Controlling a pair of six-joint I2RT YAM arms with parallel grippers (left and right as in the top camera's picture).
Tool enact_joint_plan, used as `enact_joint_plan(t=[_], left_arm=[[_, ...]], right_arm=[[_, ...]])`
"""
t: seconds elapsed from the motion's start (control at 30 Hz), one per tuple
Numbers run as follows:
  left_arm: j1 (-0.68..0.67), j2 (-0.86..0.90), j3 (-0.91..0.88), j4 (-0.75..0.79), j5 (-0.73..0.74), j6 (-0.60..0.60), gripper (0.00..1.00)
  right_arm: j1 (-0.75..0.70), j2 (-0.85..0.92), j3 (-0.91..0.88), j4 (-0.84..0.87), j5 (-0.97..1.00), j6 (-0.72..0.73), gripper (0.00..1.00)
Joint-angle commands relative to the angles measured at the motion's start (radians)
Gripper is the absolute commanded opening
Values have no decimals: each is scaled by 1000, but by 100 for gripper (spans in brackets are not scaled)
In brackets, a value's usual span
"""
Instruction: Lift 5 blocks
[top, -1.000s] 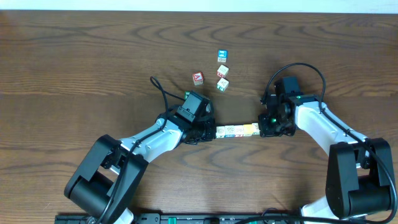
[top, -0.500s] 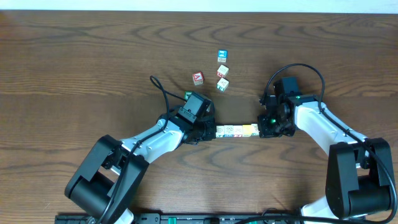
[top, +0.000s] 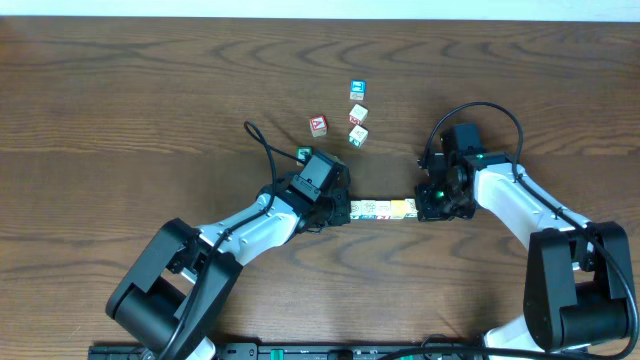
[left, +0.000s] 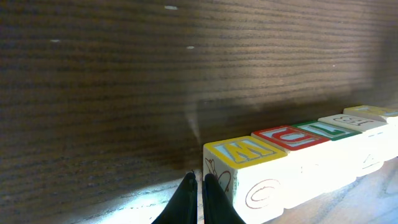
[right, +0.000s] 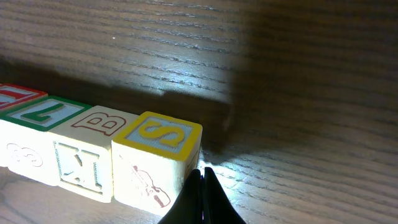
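Observation:
A straight row of five wooden blocks (top: 383, 209) spans the gap between my two grippers. My left gripper (top: 346, 211) is shut, and its tips (left: 199, 180) press the end face of the yellow-topped W block (left: 242, 168). The right gripper (top: 419, 209) is shut too, its tips (right: 201, 172) against the yellow-topped S block (right: 161, 155). Between those ends sit a red-topped block (left: 289, 135), a green-topped block (left: 326, 127) and a cream B block (right: 93, 143). The row's shadow lies against it on the table (top: 120, 90).
Beyond the row lie loose cubes: a red-faced one (top: 318, 126), a blue-faced one (top: 356, 90), a green-faced one and two cream ones (top: 358, 114) (top: 357, 135). The left arm's black cable (top: 258, 142) loops over the table behind its wrist.
The left arm has shifted slightly to the right but the row sits where it was. The right arm and both shut grippers look the same.

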Motion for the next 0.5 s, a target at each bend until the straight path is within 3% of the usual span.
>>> enact_joint_plan(t=[0.0,0.27,0.47], left_arm=[[-37,7,0,25,58,-10,7],[-37,7,0,25,59,-13,7],[-37,7,0,25,64,-13,7]], right_arm=[[21,2,-3,4,-185,27,1],[21,2,-3,1,-184,176,1],[21,2,-3,8,-185,113,1]])
